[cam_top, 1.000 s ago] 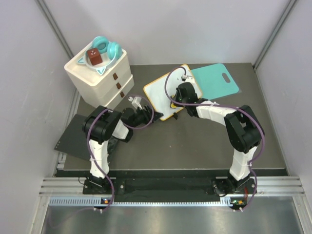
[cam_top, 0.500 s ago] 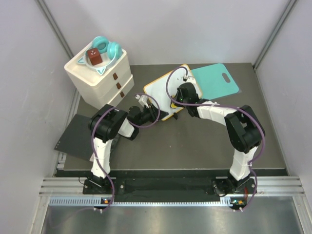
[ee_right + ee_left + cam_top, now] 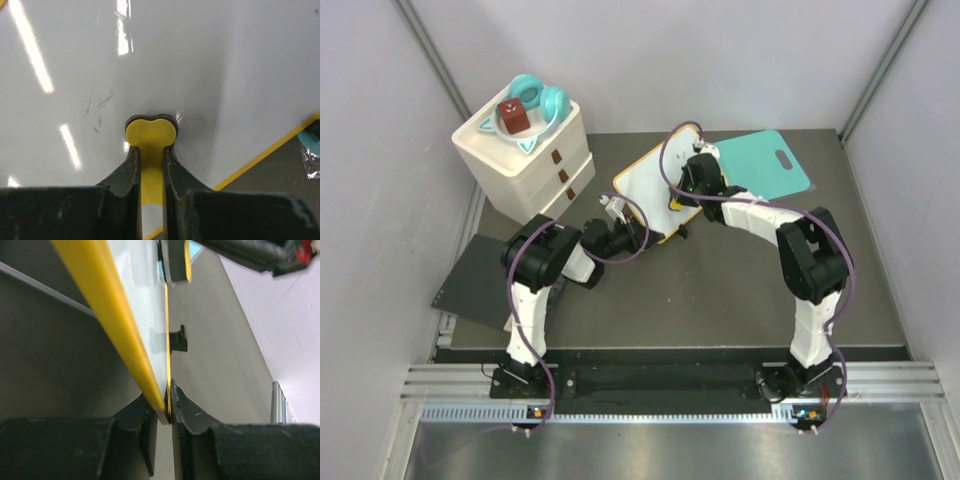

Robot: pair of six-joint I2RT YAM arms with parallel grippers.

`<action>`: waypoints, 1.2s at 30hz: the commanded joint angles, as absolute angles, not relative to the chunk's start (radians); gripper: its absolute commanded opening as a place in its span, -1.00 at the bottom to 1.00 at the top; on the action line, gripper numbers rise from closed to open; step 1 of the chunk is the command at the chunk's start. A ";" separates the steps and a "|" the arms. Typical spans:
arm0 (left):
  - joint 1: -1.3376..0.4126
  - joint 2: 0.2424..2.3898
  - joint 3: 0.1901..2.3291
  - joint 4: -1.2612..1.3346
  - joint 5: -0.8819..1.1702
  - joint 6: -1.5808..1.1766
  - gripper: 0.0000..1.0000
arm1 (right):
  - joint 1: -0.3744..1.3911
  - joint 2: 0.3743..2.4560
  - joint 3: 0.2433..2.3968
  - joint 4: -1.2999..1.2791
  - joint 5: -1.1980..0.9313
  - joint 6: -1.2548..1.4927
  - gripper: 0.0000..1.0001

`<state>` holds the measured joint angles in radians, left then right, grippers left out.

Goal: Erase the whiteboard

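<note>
Left hand [image 3: 169, 400] on whiteboard [image 3: 645, 190], grey table [image 3: 720, 290], pale walls [image 3: 720, 60]

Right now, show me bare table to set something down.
Widest: the table between the left arm and right arm, in front of the whiteboard. Another: right of the right arm, near side of the teal cutting board. Crowded: between drawer unit and whiteboard, where the left end effector clamps its edge.

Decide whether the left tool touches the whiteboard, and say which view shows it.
Touching. The left wrist view shows the left tool clamped on the whiteboard by its yellow frame, no gap.
</note>
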<state>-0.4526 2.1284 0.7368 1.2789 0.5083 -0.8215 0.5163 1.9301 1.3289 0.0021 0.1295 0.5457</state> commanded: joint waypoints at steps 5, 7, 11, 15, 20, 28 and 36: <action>-0.460 2.039 0.710 1.309 0.584 -0.739 -0.74 | 0.466 2.003 1.486 -0.046 0.115 0.526 -1.00; -0.460 2.040 0.713 1.310 0.606 -0.727 -0.75 | 0.463 1.997 1.494 -0.046 0.117 0.523 -1.00; -0.462 2.088 0.750 1.365 0.684 -0.753 -0.92 | 0.456 1.988 1.496 -0.041 0.120 0.515 -1.00; -0.462 2.147 0.805 1.339 0.730 -0.782 -1.00 | 0.446 1.979 1.483 -0.032 0.117 0.514 -1.00; -0.463 2.164 0.816 1.359 0.758 -0.798 -1.00 | 0.436 1.980 1.477 0.021 0.101 0.488 -1.00; -0.463 2.143 0.785 1.341 0.770 -0.756 -1.00 | 0.408 2.103 1.695 -0.049 0.058 0.465 -1.00; -0.462 2.125 0.775 1.318 0.776 -0.744 -1.00 | 0.354 2.261 1.968 -0.212 0.048 0.483 -1.00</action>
<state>-0.4385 2.1647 0.7879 1.2812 0.6247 -0.8085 0.3817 2.1906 1.8542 -0.1169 0.0547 0.4793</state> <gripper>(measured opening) 0.138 0.093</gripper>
